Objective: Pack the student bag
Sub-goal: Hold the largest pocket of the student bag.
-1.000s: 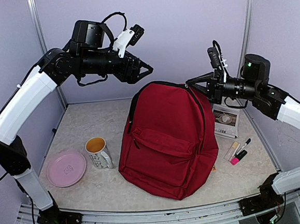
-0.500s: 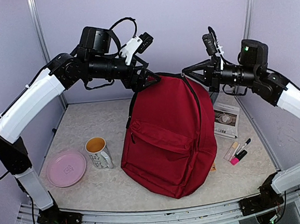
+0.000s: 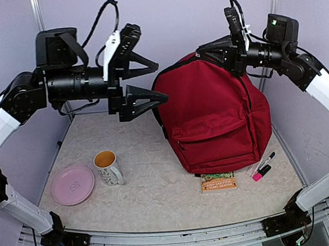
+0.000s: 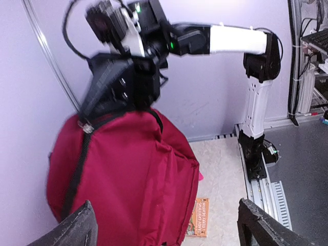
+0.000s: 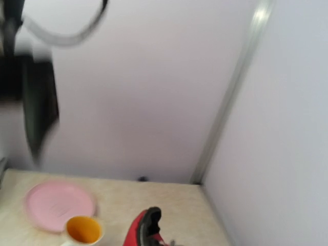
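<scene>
The student bag (image 3: 215,113), dark red with black zippers and a front pocket, hangs upright at the right of the table, its base clear of the tabletop. My right gripper (image 3: 223,52) is shut on the bag's top edge. The left wrist view shows the bag (image 4: 128,174) from the side, with the right gripper (image 4: 123,87) clamped on its top. My left gripper (image 3: 153,82) stands wide open in the air just left of the bag, touching nothing. In the right wrist view only a red-and-black fold of the bag (image 5: 147,228) shows at the bottom edge.
A white mug (image 3: 107,166) with an orange inside and a pink plate (image 3: 72,185) sit at the front left. An orange booklet (image 3: 218,182) lies in front of the bag. Markers (image 3: 261,168) lie at the bag's front right. Walls close the back and sides.
The right gripper has raised the bag's top. The left gripper has moved toward the front and opened wider. The orange booklet has been uncovered.
</scene>
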Controlling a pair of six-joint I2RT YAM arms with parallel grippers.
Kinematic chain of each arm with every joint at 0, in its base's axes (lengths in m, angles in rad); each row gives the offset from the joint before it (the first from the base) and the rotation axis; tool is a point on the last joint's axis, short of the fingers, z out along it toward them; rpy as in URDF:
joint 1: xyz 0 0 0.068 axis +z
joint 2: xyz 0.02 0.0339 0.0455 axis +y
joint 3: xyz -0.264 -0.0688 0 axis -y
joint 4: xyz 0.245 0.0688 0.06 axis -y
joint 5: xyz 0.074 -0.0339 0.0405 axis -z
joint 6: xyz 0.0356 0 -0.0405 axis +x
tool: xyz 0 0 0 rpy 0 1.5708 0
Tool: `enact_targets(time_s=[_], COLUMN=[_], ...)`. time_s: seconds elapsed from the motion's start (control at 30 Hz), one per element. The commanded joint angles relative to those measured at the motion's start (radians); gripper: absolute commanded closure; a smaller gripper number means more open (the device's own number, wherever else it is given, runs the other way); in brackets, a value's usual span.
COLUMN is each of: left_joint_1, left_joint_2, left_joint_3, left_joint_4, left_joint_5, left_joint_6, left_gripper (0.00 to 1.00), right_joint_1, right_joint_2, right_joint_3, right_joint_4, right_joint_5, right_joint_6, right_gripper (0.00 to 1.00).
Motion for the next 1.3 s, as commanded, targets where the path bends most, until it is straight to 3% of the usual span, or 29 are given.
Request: enact_targets(time_s=[0.0, 0.27, 0.5, 0.7, 0.8, 0.9, 1.17, 1.27], left_joint_1=[0.01, 0.053, -0.028, -0.019, -0.019, -0.031, -0.049, -0.049], left_joint_2=[-0.103, -0.002, 0.114, 0.181, 0.215, 0.229, 0.279, 0.308], left_joint_3=[-0.077, -0.032, 0.023, 0.074, 0.1, 0.072, 0.073, 0.075], left_joint_4=[0.097, 0.073, 0.018, 0.062, 0.03, 0.002, -0.011, 0.009], left_joint_5=[-0.044, -0.292, -0.346, -0.526, -0.476, -0.382, -0.36, -0.408], left_joint_6=[0.026, -0.087, -0.01, 0.042, 0.077, 0.118, 0.187, 0.198], left_gripper=[0.08, 0.14, 0.15, 0.27, 0.25, 0.17, 0.13, 0.07], right_joint_1=[0.006, 0.006, 0.006, 0.006, 0.006, 0.006, 0.006, 0.006], right_joint_2=[-0.066, -0.231, -0.245, -0.253, -0.259, -0.265, -0.261, -0.258], right_joint_3=[-0.113, -0.353, -0.352, -0.355, -0.363, -0.369, -0.365, -0.368], right_joint_4=[-0.039, -0.043, -0.083, -0.09, -0.089, -0.082, -0.086, -0.088], right_joint_5=[-0.165, -0.163, -0.138, -0.119, -0.12, -0.109, -0.09, -0.098], right_joint_6=[-0.102, -0.118, -0.113, -0.113, -0.11, -0.106, -0.101, -0.102], right_gripper=[1.0, 1.0, 1.0, 1.0, 1.0, 1.0, 1.0, 1.0])
